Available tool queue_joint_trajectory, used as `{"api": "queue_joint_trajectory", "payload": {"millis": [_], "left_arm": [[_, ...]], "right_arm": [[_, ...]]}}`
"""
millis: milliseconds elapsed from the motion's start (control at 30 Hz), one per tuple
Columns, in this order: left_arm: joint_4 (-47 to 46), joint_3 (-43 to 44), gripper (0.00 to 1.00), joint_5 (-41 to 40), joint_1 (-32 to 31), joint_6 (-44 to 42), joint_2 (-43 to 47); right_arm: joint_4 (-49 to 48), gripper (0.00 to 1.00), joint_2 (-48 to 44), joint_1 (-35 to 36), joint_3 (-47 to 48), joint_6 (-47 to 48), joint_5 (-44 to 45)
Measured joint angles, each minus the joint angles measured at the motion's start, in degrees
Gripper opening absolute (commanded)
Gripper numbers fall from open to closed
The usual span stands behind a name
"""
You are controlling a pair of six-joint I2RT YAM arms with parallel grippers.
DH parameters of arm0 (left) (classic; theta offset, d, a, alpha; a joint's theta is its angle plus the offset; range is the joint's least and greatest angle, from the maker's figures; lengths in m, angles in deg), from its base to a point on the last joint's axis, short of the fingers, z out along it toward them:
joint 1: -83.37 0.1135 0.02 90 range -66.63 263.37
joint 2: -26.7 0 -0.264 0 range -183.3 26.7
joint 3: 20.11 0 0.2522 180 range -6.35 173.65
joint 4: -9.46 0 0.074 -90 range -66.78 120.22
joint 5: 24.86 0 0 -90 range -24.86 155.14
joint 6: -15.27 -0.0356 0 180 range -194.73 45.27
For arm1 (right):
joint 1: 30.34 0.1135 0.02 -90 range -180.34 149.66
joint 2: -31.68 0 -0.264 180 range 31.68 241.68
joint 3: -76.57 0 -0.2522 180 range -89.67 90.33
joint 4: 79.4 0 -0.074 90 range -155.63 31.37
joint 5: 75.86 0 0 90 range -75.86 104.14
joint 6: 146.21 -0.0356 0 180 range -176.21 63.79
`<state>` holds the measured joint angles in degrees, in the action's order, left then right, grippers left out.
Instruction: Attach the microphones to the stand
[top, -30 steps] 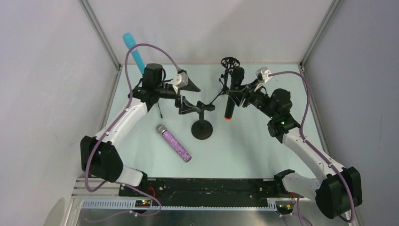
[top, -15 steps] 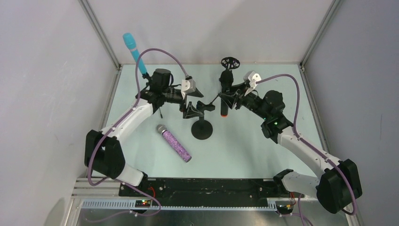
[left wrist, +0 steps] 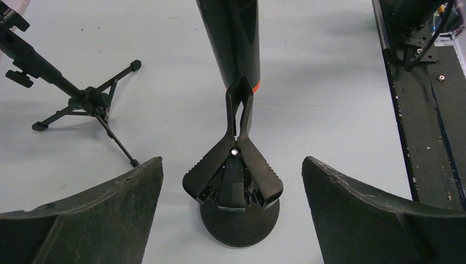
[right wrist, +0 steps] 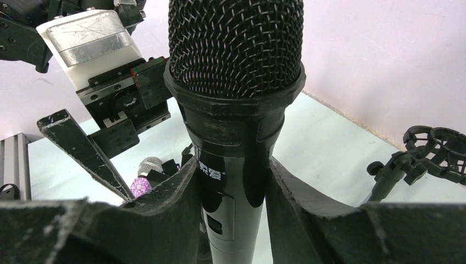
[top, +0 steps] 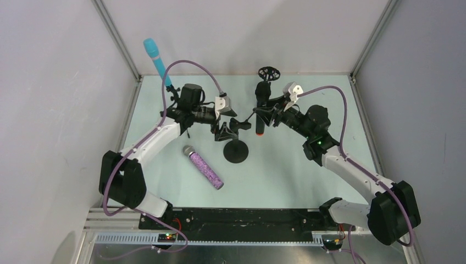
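one of three looks done: the turquoise microphone (top: 155,59) sits tilted up at 10 o'clock of the tabletop (top: 308,181), seemingly seated on the thin tripod stand (left wrist: 90,102). the black microphone with the orange end (top: 260,124) is in hand. my right tool (right wrist: 233,190) is clamped on its smooth, glossy barrel just under the coarse wire-mesh head. it holds the mic upright, orange end down, at 1 o'clock of the round-base stand (top: 236,152). the mic is not in the clip yet.

my left tool (left wrist: 232,165) stands wide apart and holds nothing. its matte, wedge-shaped fingers (left wrist: 99,220) flank the stand's ribbed plastic clip (left wrist: 233,176). from that wrist, the orange end hangs right behind the clip's forked tips. i judge that seating this mic is the step in hand.

the purple glitter microphone (top: 204,169), with its sparkly barrel and silver mesh dome, lies flat at 8 o'clock of the round base, untouched. at 12 o'clock a spoked ring shock mount (top: 268,72) stands on its own post.
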<state>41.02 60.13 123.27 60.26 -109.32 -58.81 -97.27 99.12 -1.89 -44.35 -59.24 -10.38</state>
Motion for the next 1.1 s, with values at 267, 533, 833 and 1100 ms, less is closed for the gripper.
{"api": "queue_joint_trajectory", "payload": {"millis": [267, 533, 833, 1100], "left_arm": [[-0.04, -0.04, 1.0, -0.79, -0.37, 0.02, 0.0], [-0.02, -0.04, 0.92, -0.79, -0.59, 0.0, 0.0], [-0.61, -0.02, 0.08, -1.05, -0.79, 0.96, 0.2], [-0.94, -0.15, 0.03, -1.9, -0.76, 0.57, 0.26]], "right_arm": [[-1.68, 0.0, 0.72, -0.02, -0.33, -1.55, -0.83], [-2.69, 0.0, 1.25, 0.0, -0.33, -2.75, -1.64], [-2.95, 0.0, 1.57, 0.63, -0.33, -2.97, -1.88], [-4.11, 0.0, 2.75, 3.69, -0.33, -2.64, -0.28]]}}
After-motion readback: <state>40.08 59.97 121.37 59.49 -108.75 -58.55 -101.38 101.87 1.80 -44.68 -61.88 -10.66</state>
